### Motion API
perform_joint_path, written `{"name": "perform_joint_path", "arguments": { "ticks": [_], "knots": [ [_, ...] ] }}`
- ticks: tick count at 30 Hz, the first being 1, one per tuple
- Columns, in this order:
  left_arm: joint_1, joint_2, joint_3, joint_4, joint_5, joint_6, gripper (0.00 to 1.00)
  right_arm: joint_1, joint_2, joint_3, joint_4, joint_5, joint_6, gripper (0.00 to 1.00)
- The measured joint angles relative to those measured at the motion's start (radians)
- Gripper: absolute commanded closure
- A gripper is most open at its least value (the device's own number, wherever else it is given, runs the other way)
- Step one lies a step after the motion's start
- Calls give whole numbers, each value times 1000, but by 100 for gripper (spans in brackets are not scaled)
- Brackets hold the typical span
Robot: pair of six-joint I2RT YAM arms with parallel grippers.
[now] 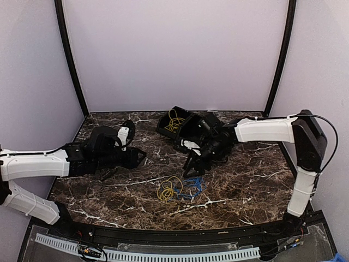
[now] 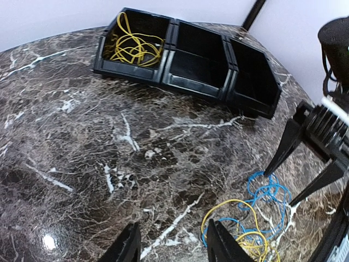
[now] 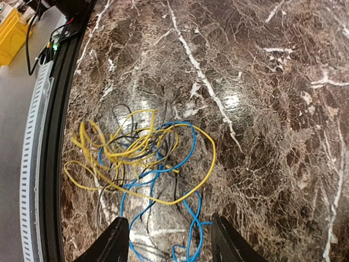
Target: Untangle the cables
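A yellow cable (image 1: pixel 168 190) and a blue cable (image 1: pixel 192 188) lie tangled together on the marble table, near the front middle. My right gripper (image 1: pixel 193 168) is open and points down just behind the tangle. In the right wrist view its fingertips (image 3: pixel 112 243) stand on either side of the blue strands (image 3: pixel 192 140), with the yellow loops (image 3: pixel 125 150) beyond. My left gripper (image 1: pixel 139 157) is open and empty, to the left of the tangle. In the left wrist view the yellow cable (image 2: pixel 240 218) and the blue cable (image 2: pixel 270 194) lie beside its right finger (image 2: pixel 221 243).
A row of three black bins (image 1: pixel 182 126) stands at the back middle. The left bin holds another yellow cable (image 2: pixel 131 46); the other two (image 2: pixel 202 60) look empty. A black rail (image 3: pixel 54 164) runs along the table's front edge, close to the tangle.
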Motion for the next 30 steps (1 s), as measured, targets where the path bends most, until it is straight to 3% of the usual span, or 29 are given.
{"name": "perform_joint_path", "arguments": {
  "ticks": [6, 12, 15, 20, 22, 30],
  "knots": [
    [0, 0, -30, 33, -130, -103, 56, 16, 169, 117, -45, -37, 43, 46],
    [0, -5, -56, 51, -162, -141, 55, 26, 274, 224, -84, -43, 93, 52],
    [0, -25, -73, 59, -161, -144, 55, 27, 307, 249, -90, -42, 106, 61],
    [0, -46, -97, 89, -162, -144, 55, 29, 346, 268, -121, -43, 129, 90],
    [0, -46, -105, 101, -160, -143, 55, 32, 349, 274, -129, -42, 132, 97],
    [0, -24, -130, 228, -55, -79, 48, 33, 235, 288, -160, -19, 104, 100]
  ]
}}
